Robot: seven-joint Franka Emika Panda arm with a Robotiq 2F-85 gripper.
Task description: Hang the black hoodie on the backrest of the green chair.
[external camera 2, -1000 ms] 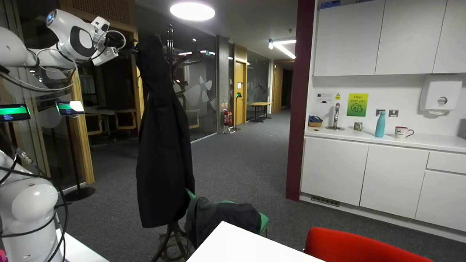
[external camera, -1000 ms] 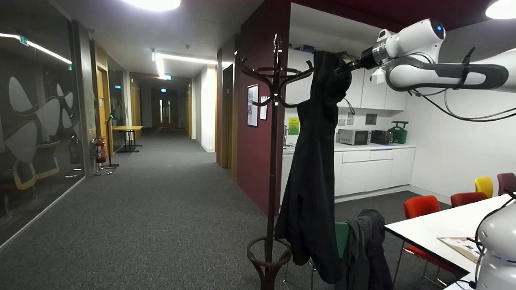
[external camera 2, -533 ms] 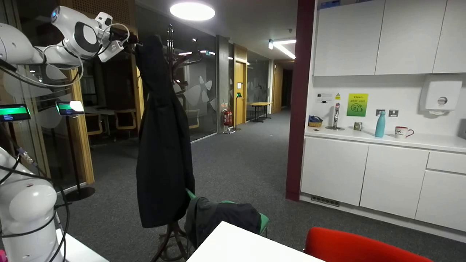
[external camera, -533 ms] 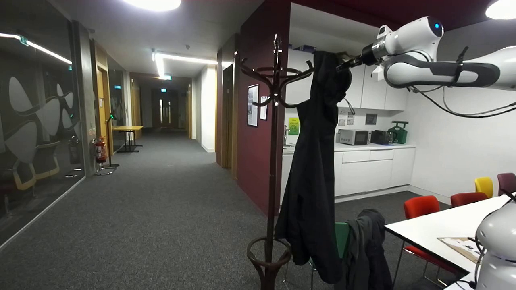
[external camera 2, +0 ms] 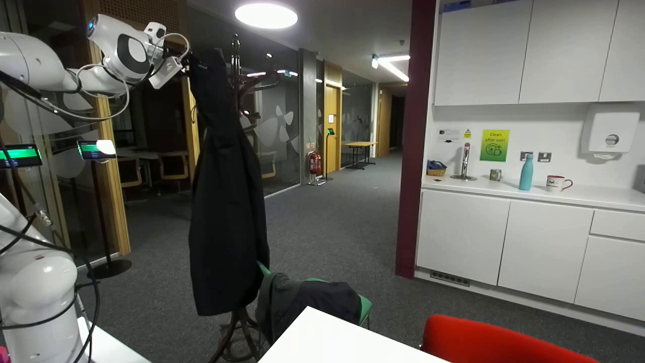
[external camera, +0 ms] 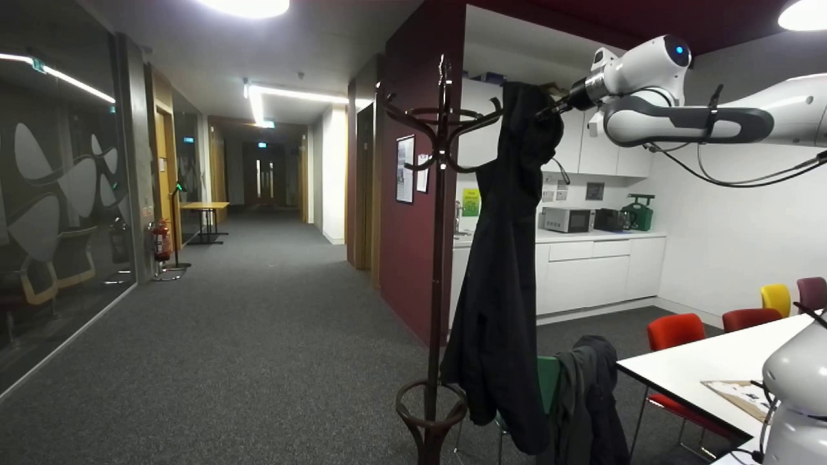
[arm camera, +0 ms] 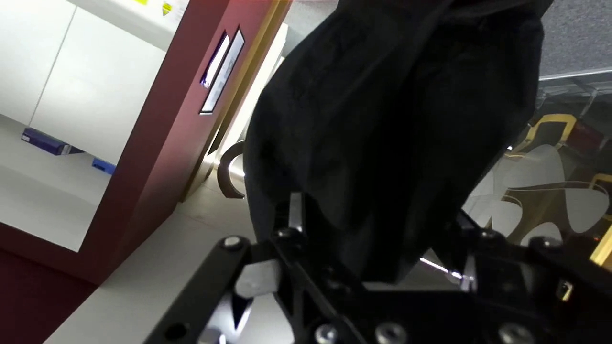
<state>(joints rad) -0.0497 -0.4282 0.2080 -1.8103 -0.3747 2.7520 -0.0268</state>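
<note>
Your gripper (arm camera: 377, 212) is at the upper end of the black hoodie (arm camera: 392, 119). Its jaws stand wide apart with the black fabric loose between them; you cannot tell whether either jaw touches the cloth. In both exterior views the hoodie hangs on the dark coat stand (external camera: 437, 271). In an exterior view, locate the green chair (external camera: 548, 381) to the right of the stand, on the far side of the hoodie's lower end (a dark garment (external camera: 585, 394) lies over the chair's backrest).
</note>
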